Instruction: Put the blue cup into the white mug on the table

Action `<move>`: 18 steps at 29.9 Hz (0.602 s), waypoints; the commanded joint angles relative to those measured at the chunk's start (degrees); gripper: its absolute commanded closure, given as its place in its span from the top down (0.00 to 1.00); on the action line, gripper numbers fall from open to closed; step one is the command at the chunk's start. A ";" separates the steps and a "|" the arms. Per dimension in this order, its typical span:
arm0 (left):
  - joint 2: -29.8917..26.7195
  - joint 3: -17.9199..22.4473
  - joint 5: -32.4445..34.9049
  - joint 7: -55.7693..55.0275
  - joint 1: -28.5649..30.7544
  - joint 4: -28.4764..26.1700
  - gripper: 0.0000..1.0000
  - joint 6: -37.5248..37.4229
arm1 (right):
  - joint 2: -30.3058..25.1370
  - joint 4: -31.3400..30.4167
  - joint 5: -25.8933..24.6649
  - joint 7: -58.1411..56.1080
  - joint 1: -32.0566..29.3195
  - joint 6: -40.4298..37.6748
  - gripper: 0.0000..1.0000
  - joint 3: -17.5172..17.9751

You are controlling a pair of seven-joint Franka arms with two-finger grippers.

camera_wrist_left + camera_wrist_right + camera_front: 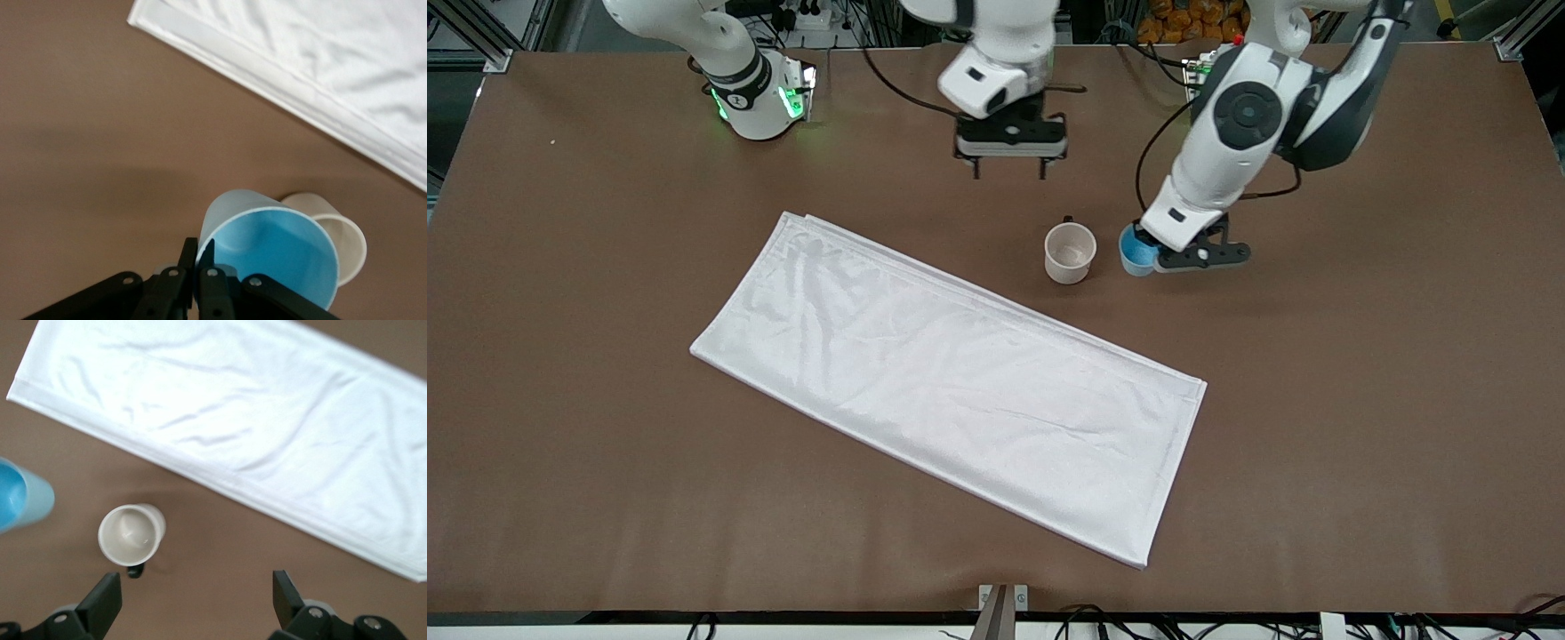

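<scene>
The blue cup [1135,252] is beside the white mug [1070,253], toward the left arm's end of the brown table [1360,400]. My left gripper [1152,259] is shut on the cup's rim, one finger inside and one outside. In the left wrist view the cup [273,257] is tilted, pinched at my left gripper [198,267], with the mug [343,233] just past it. The mug stands upright and empty, its black handle toward the robots. My right gripper [1009,169] hangs open and empty over the table. In the right wrist view my right gripper [197,600] is near the mug [130,535] and cup [20,497].
A large white cloth [951,378] lies flat and slantwise across the middle of the table, nearer the front camera than the mug. It also shows in the left wrist view [320,67] and the right wrist view [253,420]. Bare brown table surrounds it.
</scene>
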 commanded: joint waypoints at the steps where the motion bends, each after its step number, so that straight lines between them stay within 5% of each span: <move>1: 0.50 -3.69 -1.63 -3.75 0.47 -0.50 0.00 0.21 | -8.56 -2.53 4.91 -11.94 -10.03 -4.32 1.00 1.58; 12: 6.83 -8.35 -2.51 -7.18 -0.85 1.16 0.00 1.44 | -15.43 -2.36 8.78 -36.20 -30.08 -11.44 1.00 1.67; 18: 9.90 -8.35 -2.16 -7.71 -1.91 2.31 0.00 2.93 | -16.48 -2.97 10.72 -44.38 -34.57 -12.85 1.00 -2.19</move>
